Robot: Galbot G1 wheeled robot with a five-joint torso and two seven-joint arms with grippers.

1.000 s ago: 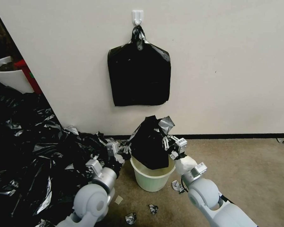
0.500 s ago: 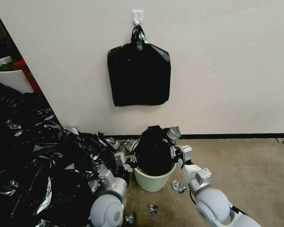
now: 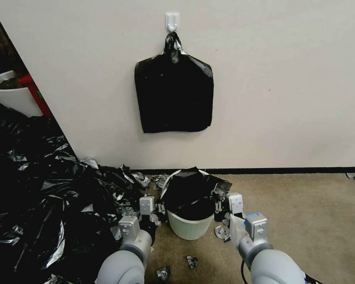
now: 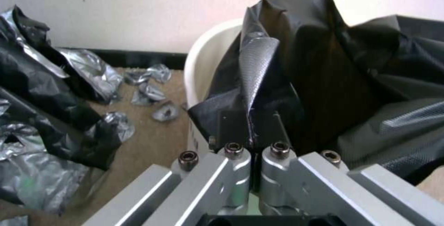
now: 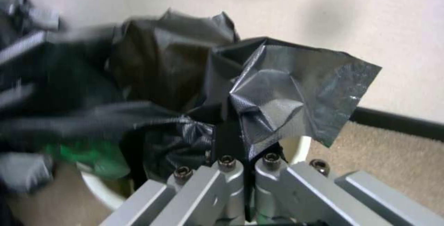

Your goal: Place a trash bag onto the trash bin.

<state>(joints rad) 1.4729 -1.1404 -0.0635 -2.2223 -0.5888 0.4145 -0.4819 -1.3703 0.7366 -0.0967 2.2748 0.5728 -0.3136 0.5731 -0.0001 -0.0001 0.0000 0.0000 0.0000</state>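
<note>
The cream-white trash bin point(image 3: 190, 229) stands on the carpet near the wall. A crumpled glossy black trash bag point(image 3: 191, 191) sits in and over its mouth, spread between both grippers. My left gripper point(image 3: 158, 208) is at the bin's left rim, shut on the bag's edge point(image 4: 252, 80); the bin's rim point(image 4: 208, 50) shows beside it. At the right rim my right gripper point(image 3: 220, 205) is shut on the bag's other edge point(image 5: 282, 97), where a flap sticks up. The bin's inside is hidden by the film.
A flat stack of black bags point(image 3: 173, 92) hangs from a wall hook point(image 3: 172, 20) above the bin. A large heap of black bags point(image 3: 39, 189) fills the floor on the left, beside a white planter point(image 3: 10, 94). Small scraps point(image 3: 191, 261) litter the carpet.
Both grippers have come down with the bag, from above the bin to rim height. The bag, which stood tall over the bin, now sits lower in its mouth.
</note>
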